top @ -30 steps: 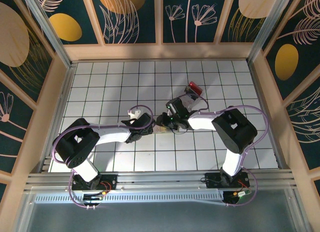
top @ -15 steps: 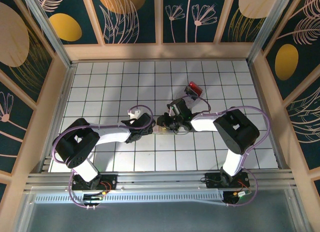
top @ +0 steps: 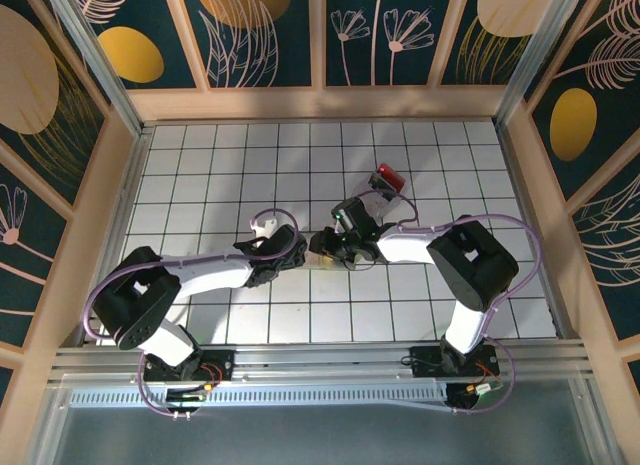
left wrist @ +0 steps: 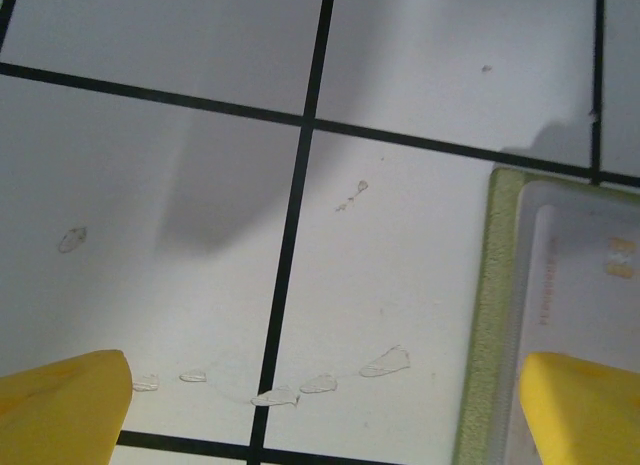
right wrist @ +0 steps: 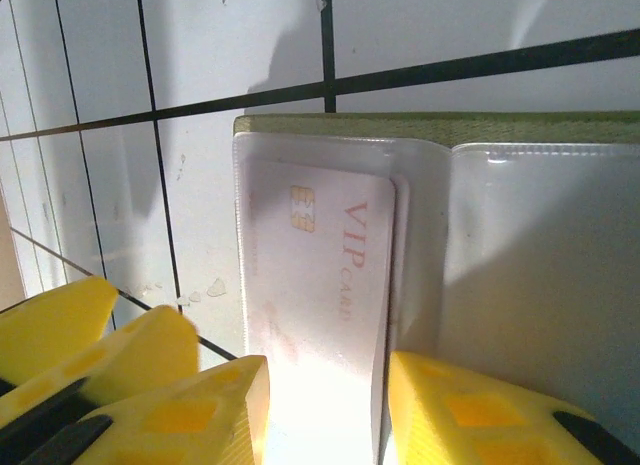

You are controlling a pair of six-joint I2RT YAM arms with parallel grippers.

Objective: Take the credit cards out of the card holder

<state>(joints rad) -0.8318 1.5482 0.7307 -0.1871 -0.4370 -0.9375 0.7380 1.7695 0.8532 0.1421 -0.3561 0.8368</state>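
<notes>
The card holder (right wrist: 340, 126) lies open on the white tiled table, with a yellow-green rim and clear pockets over a pale inside. A pale credit card (right wrist: 320, 245) marked VIP sits in its left pocket. My right gripper (right wrist: 325, 415) hangs low over that pocket. Its yellow fingers (right wrist: 200, 410) stand apart on either side of the card, open. In the top view the holder (top: 320, 262) lies between both grippers. My left gripper (left wrist: 320, 405) is wide open just above the table, with one fingertip (left wrist: 585, 405) over the holder's green edge (left wrist: 497, 285).
A red object (top: 390, 177) lies on the tiles behind the right gripper (top: 330, 247). The left gripper (top: 298, 253) almost meets the right one at the table's middle. Small water-like drops (left wrist: 385, 362) dot the tile by the holder. Wooden walls enclose the table.
The right gripper's jaws have spread a little wider over the card pocket. The left arm's elbow has swung out to the left; its gripper stays wide open in place.
</notes>
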